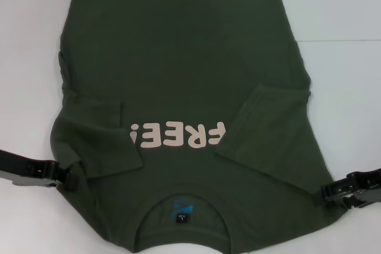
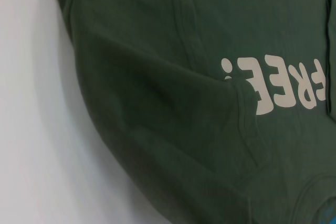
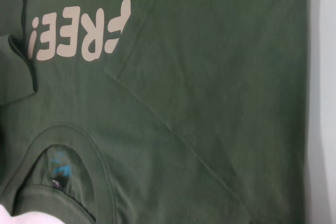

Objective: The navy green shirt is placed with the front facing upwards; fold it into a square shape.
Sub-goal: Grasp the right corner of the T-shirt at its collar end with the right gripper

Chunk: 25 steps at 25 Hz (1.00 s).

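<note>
Dark olive-green cotton T-shirt (image 1: 178, 81) with sleeves folded inward — left gripper (image 1: 66, 178) at 8 o'clock, right gripper (image 1: 329, 193) at 4 o'clock, each at a shoulder edge — finger opening cannot be told.

A plain white table (image 1: 345, 4) fills the scene under even light, a faint seam running off toward three o'clock.

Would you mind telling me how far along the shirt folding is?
Done: both sleeves of the navy green shirt lie folded inward over the chest. In hand: left gripper and right gripper sit at the shoulder edges near the collar. Left: folding the long body into a square.
</note>
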Each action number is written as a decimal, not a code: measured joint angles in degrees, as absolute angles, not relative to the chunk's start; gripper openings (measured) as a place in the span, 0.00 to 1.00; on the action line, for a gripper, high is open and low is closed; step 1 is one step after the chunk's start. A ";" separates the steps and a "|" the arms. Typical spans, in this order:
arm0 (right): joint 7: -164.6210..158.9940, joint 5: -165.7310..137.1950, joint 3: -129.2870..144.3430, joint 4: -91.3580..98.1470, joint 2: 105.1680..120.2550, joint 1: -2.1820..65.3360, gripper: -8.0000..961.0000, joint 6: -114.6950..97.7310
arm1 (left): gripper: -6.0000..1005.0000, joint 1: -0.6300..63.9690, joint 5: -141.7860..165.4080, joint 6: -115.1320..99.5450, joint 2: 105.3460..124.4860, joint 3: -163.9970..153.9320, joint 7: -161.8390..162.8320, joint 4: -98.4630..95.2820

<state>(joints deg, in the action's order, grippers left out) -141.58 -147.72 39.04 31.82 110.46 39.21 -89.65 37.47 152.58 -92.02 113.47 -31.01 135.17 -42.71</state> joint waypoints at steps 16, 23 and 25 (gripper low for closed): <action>-141.23 -145.48 38.60 29.59 110.56 39.11 0.90 -88.95 | 0.06 37.57 152.58 -92.00 113.47 -30.96 135.14 -42.71; -141.25 -145.46 38.59 29.49 110.41 39.11 0.90 -88.96 | 0.06 37.40 152.57 -91.93 113.47 -30.93 135.08 -42.71; -141.41 -145.46 38.58 29.49 110.33 39.11 0.90 -88.97 | 0.06 37.37 152.55 -91.93 113.46 -30.94 135.03 -42.71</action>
